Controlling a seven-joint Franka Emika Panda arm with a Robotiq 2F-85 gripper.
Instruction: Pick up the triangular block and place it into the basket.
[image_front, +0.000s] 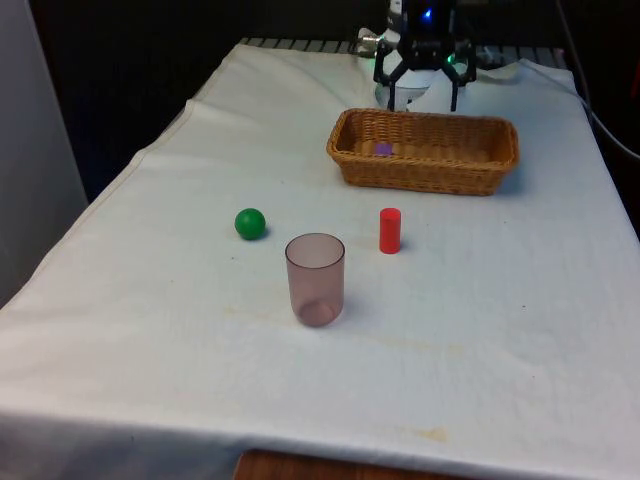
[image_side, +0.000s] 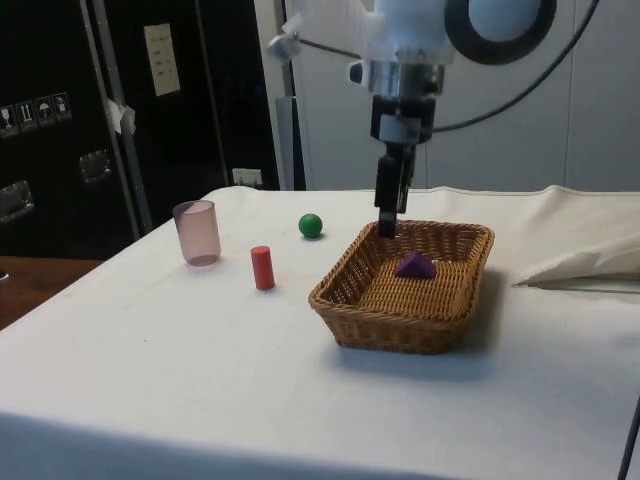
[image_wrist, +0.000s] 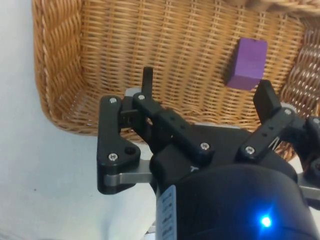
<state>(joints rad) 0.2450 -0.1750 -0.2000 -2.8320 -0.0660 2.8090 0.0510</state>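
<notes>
The hand (image_wrist: 205, 95) hangs above the wicker basket (image_side: 345, 275) with its jaws spread apart and empty, so the drop looks done. The purple triangular block (image_side: 415, 265) lies on the basket's floor, and out on the surface (image_front: 480, 330) sit a red cylinder (image_front: 389, 231), green ball (image_front: 250, 223) and tinted cup (image_front: 315, 279), well apart from it.

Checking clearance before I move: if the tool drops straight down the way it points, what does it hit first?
Probably the wicker basket floor. The open tool hangs over the basket, with the purple triangular block lying beside its line, not under it; depth is uncertain.
</notes>
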